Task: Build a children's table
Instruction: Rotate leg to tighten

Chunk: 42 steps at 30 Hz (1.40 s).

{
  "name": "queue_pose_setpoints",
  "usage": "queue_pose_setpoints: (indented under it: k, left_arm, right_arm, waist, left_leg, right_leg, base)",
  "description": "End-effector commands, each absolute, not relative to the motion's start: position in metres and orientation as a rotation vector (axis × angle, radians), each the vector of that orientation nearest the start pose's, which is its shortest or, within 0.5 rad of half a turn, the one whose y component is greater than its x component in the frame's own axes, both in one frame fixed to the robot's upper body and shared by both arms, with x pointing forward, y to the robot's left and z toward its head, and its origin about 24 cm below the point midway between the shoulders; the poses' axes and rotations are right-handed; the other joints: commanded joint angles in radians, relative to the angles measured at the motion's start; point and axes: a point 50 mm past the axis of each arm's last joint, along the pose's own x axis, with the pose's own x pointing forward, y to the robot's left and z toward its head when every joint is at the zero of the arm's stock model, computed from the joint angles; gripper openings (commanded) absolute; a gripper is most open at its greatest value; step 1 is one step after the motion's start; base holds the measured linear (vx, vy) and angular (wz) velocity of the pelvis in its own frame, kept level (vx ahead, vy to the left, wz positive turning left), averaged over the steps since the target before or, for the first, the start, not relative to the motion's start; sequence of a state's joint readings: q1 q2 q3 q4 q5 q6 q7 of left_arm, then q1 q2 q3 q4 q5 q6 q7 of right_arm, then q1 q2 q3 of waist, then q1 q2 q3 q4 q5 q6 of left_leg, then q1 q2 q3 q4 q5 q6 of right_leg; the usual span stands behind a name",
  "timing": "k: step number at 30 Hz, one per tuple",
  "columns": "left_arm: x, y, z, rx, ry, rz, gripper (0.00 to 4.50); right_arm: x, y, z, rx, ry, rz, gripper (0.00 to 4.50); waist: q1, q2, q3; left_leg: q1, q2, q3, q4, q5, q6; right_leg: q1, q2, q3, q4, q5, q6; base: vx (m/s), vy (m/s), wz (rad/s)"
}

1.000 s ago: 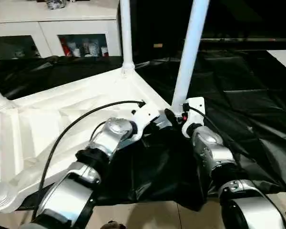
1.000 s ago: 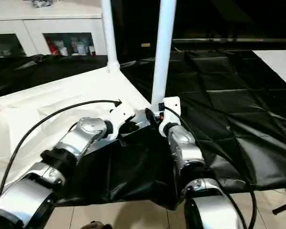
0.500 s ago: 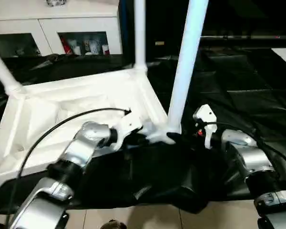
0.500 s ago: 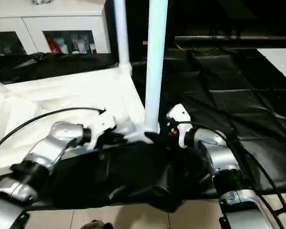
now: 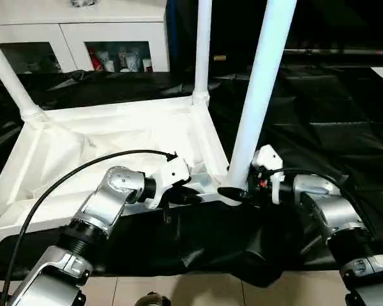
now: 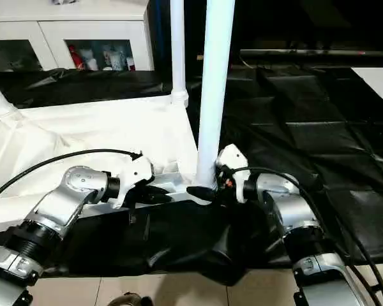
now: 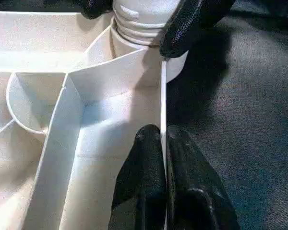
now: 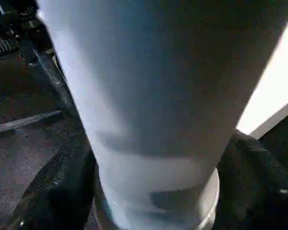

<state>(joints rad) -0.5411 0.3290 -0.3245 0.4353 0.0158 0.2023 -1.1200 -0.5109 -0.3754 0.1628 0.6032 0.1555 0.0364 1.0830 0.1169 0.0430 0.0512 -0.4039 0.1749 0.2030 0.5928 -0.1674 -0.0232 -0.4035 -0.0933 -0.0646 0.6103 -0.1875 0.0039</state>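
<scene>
Both forearms: silver metal shells, rounded, with black ribbed joint rings between segments. Left forearm (image 5: 99,213) carries a thin black cable arcing from 8 o'clock up to a white wrist housing (image 5: 172,175). Right forearm (image 5: 329,217) has a matching white housing (image 5: 268,159) with a small red mark and black cables looping behind. Left tool (image 7: 165,148) and right tool (image 5: 233,191): two black fingers each, matte and rounded.

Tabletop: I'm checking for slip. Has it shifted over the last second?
Yes. The tabletop has swung round; its far leg now stands further right of the white cabinet corner.
</scene>
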Motion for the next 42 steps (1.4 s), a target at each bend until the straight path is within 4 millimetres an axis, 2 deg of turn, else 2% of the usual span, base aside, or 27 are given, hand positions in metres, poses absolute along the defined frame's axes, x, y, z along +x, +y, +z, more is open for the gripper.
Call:
queue_pose_setpoints:
  k: [1, 5, 14, 16, 17, 18, 19, 20, 21, 23, 24, 25, 27, 30, 32, 33, 36, 37, 39, 41, 42]
  left_arm:
    - [0.305, 0.101, 0.063, 0.365, 0.356, -1.361, 0.0]
    - [0.305, 0.101, 0.062, 0.367, 0.358, -1.358, 0.0]
    - [0.306, 0.105, 0.06, 0.373, 0.376, -1.333, 0.0]
    - [0.31, 0.105, 0.058, 0.379, 0.381, -1.289, 0.0]
    - [0.315, 0.105, 0.057, 0.388, 0.377, -1.232, 0.0]
    - [0.316, 0.104, 0.057, 0.389, 0.376, -1.226, 0.0]
    - [0.326, 0.102, 0.054, 0.395, 0.373, -1.123, 0.0]
    - [0.332, 0.099, 0.054, 0.39, 0.373, -1.065, 0.0]
    - [0.335, 0.096, 0.053, 0.385, 0.379, -1.03, 0.0]
    - [0.337, 0.094, 0.052, 0.386, 0.382, -1.013, 0.0]
    - [0.342, 0.088, 0.051, 0.39, 0.392, -0.964, 0.0]
    - [0.345, 0.081, 0.05, 0.376, 0.403, -0.928, 0.0]
    - [0.349, 0.073, 0.049, 0.363, 0.409, -0.887, 0.0]
    - [0.352, 0.057, 0.05, 0.352, 0.398, -0.879, 0.0]
    - [0.353, 0.054, 0.05, 0.347, 0.396, -0.88, 0.0]
    - [0.354, 0.051, 0.051, 0.354, 0.39, -0.883, 0.0]
    - [0.354, 0.051, 0.051, 0.364, 0.388, -0.895, 0.0]
    - [0.354, 0.051, 0.051, 0.365, 0.388, -0.896, 0.0]
    - [0.353, 0.054, 0.049, 0.386, 0.387, -0.911, 0.0]
    - [0.353, 0.057, 0.048, 0.394, 0.384, -0.923, 0.0]
    - [0.353, 0.059, 0.048, 0.401, 0.38, -0.932, 0.0]
  right_arm:
    - [0.316, -0.161, 0.049, -0.197, 0.304, 1.114, 3.23]
    - [0.317, -0.161, 0.05, -0.188, 0.297, 1.111, 2.85]
    - [0.315, -0.157, 0.045, -0.129, 0.28, 1.084, 2.73]
    - [0.319, -0.156, 0.043, -0.112, 0.271, 1.014, 2.73]
    - [0.323, -0.155, 0.039, -0.1, 0.266, 0.93, 2.73]
    - [0.323, -0.155, 0.039, -0.099, 0.266, 0.922, 2.73]
    - [0.329, -0.154, 0.032, -0.098, 0.267, 0.789, 2.73]
    - [0.333, -0.153, 0.028, -0.065, 0.281, 0.686, 2.73]
    - [0.336, -0.152, 0.024, -0.041, 0.294, 0.608, 2.73]
    - [0.337, -0.151, 0.022, -0.029, 0.303, 0.563, 2.73]
    - [0.34, -0.149, 0.016, 0.003, 0.339, 0.438, 2.73]
    - [0.342, -0.146, 0.011, 0.008, 0.366, 0.362, 2.73]
    - [0.343, -0.141, 0.006, -0.002, 0.395, 0.283, 2.73]
    - [0.347, -0.125, 0.011, -0.049, 0.348, 0.293, 2.73]
    - [0.348, -0.123, 0.014, -0.064, 0.329, 0.297, 2.73]
    - [0.35, -0.121, 0.016, -0.048, 0.32, 0.299, 2.73]
    - [0.35, -0.122, 0.017, -0.029, 0.311, 0.31, 2.73]
    - [0.35, -0.123, 0.018, -0.025, 0.309, 0.312, 3.08]
    - [0.352, -0.125, 0.023, 0.026, 0.268, 0.327, 3.43]
    - [0.353, -0.126, 0.028, 0.019, 0.239, 0.355, 3.45]
    - [0.353, -0.128, 0.031, 0.014, 0.223, 0.371, 3.52]
  waist:
    - [0.001, -0.023, -0.069]
    - [0.0, -0.02, -0.07]
    - [0.0, -0.019, -0.071]
    - [-0.001, -0.017, -0.072]
    - [-0.004, -0.019, -0.071]
    - [-0.008, -0.018, -0.069]
    - [-0.009, -0.018, -0.07]
    - [-0.013, -0.015, -0.068]
    - [-0.016, -0.016, -0.068]
    - [-0.019, -0.018, -0.067]
    - [-0.018, -0.011, -0.067]
    - [-0.022, -0.012, -0.064]
    - [-0.023, -0.007, -0.067]
    - [-0.023, -0.008, -0.066]
    - [-0.02, -0.009, -0.066]
    - [-0.021, -0.003, -0.067]
    - [-0.02, -0.007, -0.066]
    - [-0.02, -0.007, -0.066]
    - [-0.02, -0.005, -0.067]
    - [-0.018, -0.007, -0.067]
    - [-0.021, -0.008, -0.066]
  left_leg:
    - [0.028, 0.062, -0.028, -0.066, -0.185, 0.07]
    - [0.029, 0.062, -0.028, -0.065, -0.185, 0.07]
    - [0.028, 0.061, -0.028, -0.063, -0.174, 0.075]
    - [0.03, 0.061, -0.028, -0.063, -0.174, 0.072]
    - [0.029, 0.06, -0.028, -0.064, -0.18, 0.068]
    - [0.03, 0.059, -0.029, -0.067, -0.197, 0.056]
    - [0.031, 0.061, -0.03, -0.067, -0.201, 0.048]
    - [0.036, 0.057, -0.031, -0.07, -0.232, 0.026]
    - [0.037, 0.057, -0.029, -0.07, -0.24, 0.021]
    - [0.038, 0.056, -0.032, -0.073, -0.262, 0.006]
    - [0.038, 0.057, -0.032, -0.073, -0.26, 0.005]
    - [0.038, 0.056, -0.031, -0.075, -0.266, 0.002]
    - [0.046, 0.054, -0.036, -0.077, -0.306, -0.027]
    - [0.047, 0.053, -0.033, -0.077, -0.328, -0.024]
    - [0.043, 0.052, -0.034, -0.076, -0.323, -0.015]
    - [0.042, 0.053, -0.035, -0.077, -0.32, -0.007]
    - [0.037, 0.055, -0.037, -0.079, -0.322, 0.0]
    - [0.038, 0.055, -0.036, -0.079, -0.32, 0.001]
    - [0.039, 0.055, -0.036, -0.079, -0.326, 0.006]
    - [0.036, 0.055, -0.037, -0.079, -0.322, 0.008]
    - [0.028, 0.055, -0.038, -0.081, -0.31, 0.011]
  right_leg:
    - [0.04, -0.067, 0.042, -0.068, -0.19, -0.242]
    - [0.04, -0.066, 0.042, -0.067, -0.181, -0.247]
    - [0.041, -0.065, 0.041, -0.064, -0.157, -0.253]
    - [0.039, -0.066, 0.042, -0.064, -0.155, -0.257]
    - [0.04, -0.065, 0.041, -0.065, -0.162, -0.257]
    - [0.039, -0.066, 0.042, -0.069, -0.187, -0.252]
    - [0.039, -0.067, 0.042, -0.068, -0.193, -0.249]
    - [0.037, -0.067, 0.042, -0.074, -0.234, -0.24]
    - [0.036, -0.066, 0.043, -0.076, -0.245, -0.237]
    - [0.037, -0.069, 0.043, -0.08, -0.278, -0.224]
    - [0.035, -0.07, 0.044, -0.082, -0.28, -0.216]
    - [0.031, -0.066, 0.045, -0.085, -0.285, -0.214]
    - [0.031, -0.068, 0.042, -0.089, -0.325, -0.202]
    - [0.029, -0.069, 0.044, -0.094, -0.314, -0.192]
    - [0.032, -0.072, 0.044, -0.096, -0.317, -0.188]
    - [0.033, -0.071, 0.044, -0.095, -0.312, -0.187]
    - [0.036, -0.071, 0.042, -0.095, -0.313, -0.184]
    - [0.036, -0.071, 0.042, -0.095, -0.312, -0.184]
    - [0.035, -0.07, 0.042, -0.095, -0.305, -0.187]
    - [0.038, -0.072, 0.042, -0.094, -0.302, -0.187]
    - [0.043, -0.072, 0.04, -0.091, -0.295, -0.185]
  base:
    - [0.0, 0.0, 0.0]
    - [0.0, 0.0, 0.0]
    - [0.0, 0.0, 0.0]
    - [0.0, 0.0, 0.0]
    - [0.0, 0.0, 0.0]
    - [0.0, 0.0, 0.0]
    - [0.0, 0.0, 0.0]
    - [0.0, 0.0, 0.0]
    - [0.0, 0.0, 0.0]
    - [0.0, 0.0, 0.0]
    - [0.0, 0.0, 0.0]
    - [0.0, 0.0, 0.0]
    - [0.0, 0.0, 0.0]
    - [0.0, 0.0, 0.0]
    - [0.0, 0.0, 0.0]
    - [0.0, 0.0, 0.0]
    - [0.0, 0.0, 0.0]
    - [0.0, 0.0, 0.0]
    - [0.0, 0.0, 0.0]
    - [0.0, 0.0, 0.0]
    - [0.0, 0.0, 0.0]
